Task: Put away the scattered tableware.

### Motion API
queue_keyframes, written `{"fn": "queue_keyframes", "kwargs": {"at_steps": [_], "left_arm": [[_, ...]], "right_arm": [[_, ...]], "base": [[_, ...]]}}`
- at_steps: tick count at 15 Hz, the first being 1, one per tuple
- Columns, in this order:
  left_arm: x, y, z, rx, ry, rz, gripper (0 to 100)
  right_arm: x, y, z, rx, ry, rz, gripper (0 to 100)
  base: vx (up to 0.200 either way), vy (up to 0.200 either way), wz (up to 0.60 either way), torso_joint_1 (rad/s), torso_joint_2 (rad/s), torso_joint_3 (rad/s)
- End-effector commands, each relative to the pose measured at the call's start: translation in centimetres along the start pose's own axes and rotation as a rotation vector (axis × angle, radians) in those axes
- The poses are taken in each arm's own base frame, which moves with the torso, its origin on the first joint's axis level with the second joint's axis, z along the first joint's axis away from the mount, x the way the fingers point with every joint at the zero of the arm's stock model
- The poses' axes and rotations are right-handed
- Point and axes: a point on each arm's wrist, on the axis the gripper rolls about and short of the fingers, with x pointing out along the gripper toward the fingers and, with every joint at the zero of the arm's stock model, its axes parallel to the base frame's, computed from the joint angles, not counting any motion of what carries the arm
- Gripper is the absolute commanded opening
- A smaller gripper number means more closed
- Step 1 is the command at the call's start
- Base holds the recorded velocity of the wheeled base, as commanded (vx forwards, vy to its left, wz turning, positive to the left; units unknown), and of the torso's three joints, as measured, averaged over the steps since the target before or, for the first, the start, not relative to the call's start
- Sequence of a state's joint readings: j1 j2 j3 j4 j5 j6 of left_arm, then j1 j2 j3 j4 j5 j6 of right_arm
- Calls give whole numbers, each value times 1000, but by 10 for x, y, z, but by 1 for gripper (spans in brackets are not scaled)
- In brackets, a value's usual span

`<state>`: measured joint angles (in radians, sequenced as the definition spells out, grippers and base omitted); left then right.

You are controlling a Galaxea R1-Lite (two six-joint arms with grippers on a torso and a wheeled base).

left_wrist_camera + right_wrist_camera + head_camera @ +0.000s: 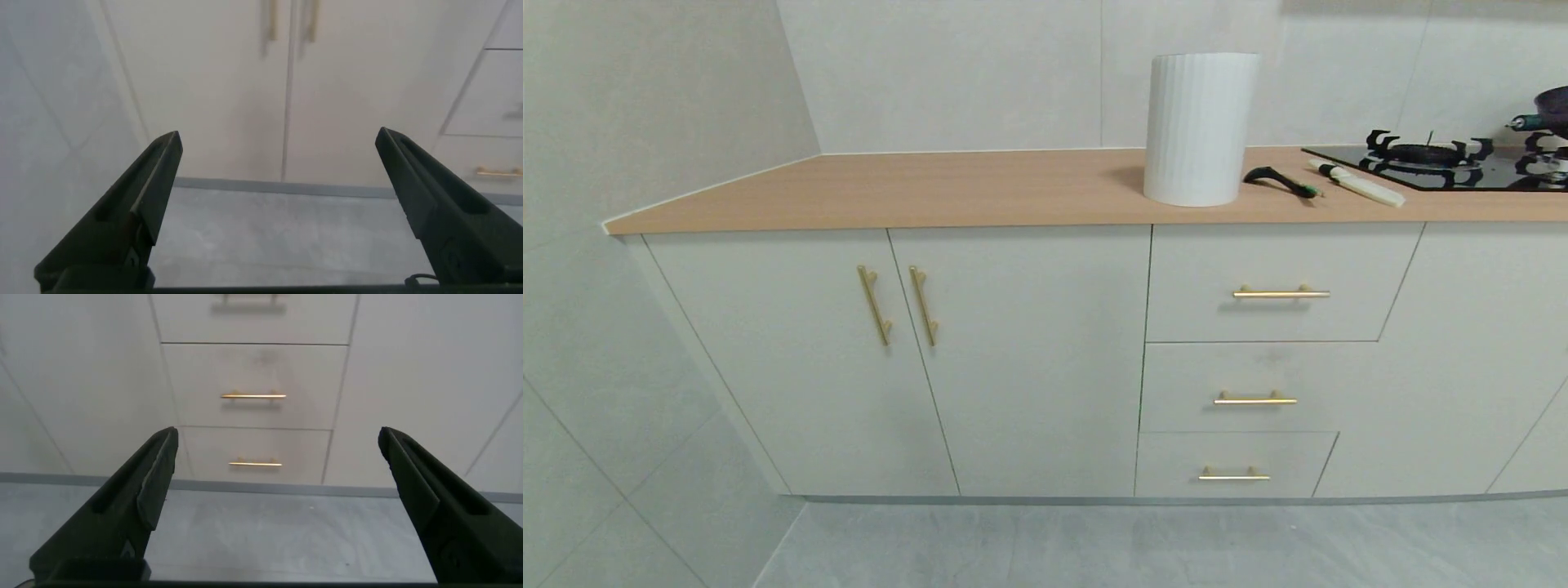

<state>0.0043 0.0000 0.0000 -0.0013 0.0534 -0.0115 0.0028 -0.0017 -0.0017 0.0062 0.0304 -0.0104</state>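
The left tool hangs low with its jaws spread wide and nothing between them, facing the foot of the cupboard doors just above the floor. The right tool is likewise released and empty, and faces the lower drawers. The scattered tableware sits well above both tools on the worktop. A black-handled utensil and a cream utensil lie close together, between a ribbed white container and the hob, over the stack of drawers. Since the right tool fronts those drawers, the right arm looks the nearer one, and it would have to rise to worktop height first. The cream utensil's long axis runs on a slant from the back, nearer the container, to the front edge beside the hob. The black one curves from beside the container's base toward the cream one. What kind of utensil each is stays hard to make out, as their working ends are small. The container's inside is hidden behind its wall. A dark pan is cut off at the edge of the head view.
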Motion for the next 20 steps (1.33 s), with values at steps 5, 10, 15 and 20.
{"fn": "queue_keyframes", "kwargs": {"at_steps": [5,10,15,20], "left_arm": [[0,0,0,-2,0,1,100],[0,0,0,-2,0,1,100],[0,0,0,-2,0,1,100],[0,0,0,-2,0,1,100]], "right_arm": [[0,0,0,0,2,1,100],[0,0,0,0,2,1,100],[0,0,0,0,2,1,100],[0,0,0,0,3,1,100]], "base": [[0,-120,0,4,2,3],[0,0,0,0,0,0],[200,0,0,3,1,2],[160,0,0,1,1,2]]}}
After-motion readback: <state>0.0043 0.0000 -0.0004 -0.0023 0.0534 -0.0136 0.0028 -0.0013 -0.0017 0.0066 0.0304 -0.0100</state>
